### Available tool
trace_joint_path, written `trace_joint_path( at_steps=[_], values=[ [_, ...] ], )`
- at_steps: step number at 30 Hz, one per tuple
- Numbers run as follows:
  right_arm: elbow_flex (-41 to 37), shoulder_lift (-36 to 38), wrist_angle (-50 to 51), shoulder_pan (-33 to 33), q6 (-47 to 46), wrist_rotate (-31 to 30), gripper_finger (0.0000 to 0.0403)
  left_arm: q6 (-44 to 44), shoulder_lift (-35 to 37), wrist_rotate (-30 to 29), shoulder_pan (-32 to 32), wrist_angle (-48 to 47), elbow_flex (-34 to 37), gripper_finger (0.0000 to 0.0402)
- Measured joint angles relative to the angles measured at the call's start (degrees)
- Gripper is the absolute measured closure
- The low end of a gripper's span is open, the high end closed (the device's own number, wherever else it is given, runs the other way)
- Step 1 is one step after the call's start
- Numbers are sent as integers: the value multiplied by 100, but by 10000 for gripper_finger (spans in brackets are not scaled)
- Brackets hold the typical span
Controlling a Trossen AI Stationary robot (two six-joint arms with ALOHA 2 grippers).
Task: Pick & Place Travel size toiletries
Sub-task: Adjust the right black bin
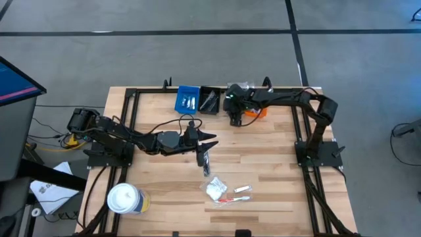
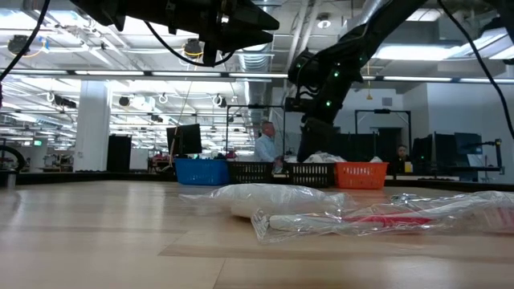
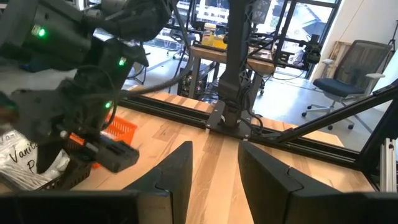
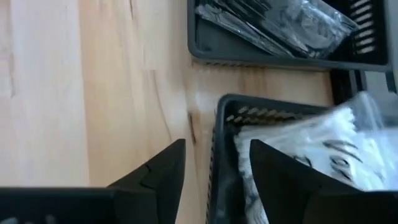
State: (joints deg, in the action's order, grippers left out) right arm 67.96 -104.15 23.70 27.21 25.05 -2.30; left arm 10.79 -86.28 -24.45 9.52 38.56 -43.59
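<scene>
The pale wooden slatted table (image 1: 263,164) carries everything I work with, and the sorting bins sit in a row along its far edge so both of my arms can reach them. My right arm stretches to that row; my right gripper (image 1: 235,113) hangs just over a black mesh plastic bin (image 4: 224,155), fingers spread with nothing between them. A white crinkled plastic sachet with dark print (image 4: 323,146) lies inside that bin directly below, which I judge to be where it belongs. Beside it, a second black mesh bin (image 1: 210,100) holds clear-wrapped thin black combs (image 4: 273,22), and the blue rectangular plastic bin (image 1: 187,99) and orange mesh bin (image 1: 258,113) flank the pair, one kind of item to each, I think.

My left gripper (image 1: 205,153) is out over the middle of the table, held well up and near the loose pile, fingers part-spread and empty, placed for the next pick as I judge it.

Left on the near side of the table: a white bunched sachet (image 1: 216,189), a clear-wrapped slim red stick (image 1: 230,199) and a small white wrapped stick (image 1: 242,189), lying close together.
</scene>
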Motion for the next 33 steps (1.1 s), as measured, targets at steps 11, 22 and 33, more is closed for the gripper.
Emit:
trace_joint_path(
  at_steps=[11, 22, 33],
  values=[
    [0, -316, -59, -8, 41, 13, 278, 0, 0, 6, 0, 1, 0, 280],
    [0, -316, -136, -40, 264, -75, 382, 0, 0, 26, 0, -1, 0, 280],
    [0, -316, -188, -167, 539, -77, 395, 1, 0, 22, 0, -1, 0, 280]
  ],
)
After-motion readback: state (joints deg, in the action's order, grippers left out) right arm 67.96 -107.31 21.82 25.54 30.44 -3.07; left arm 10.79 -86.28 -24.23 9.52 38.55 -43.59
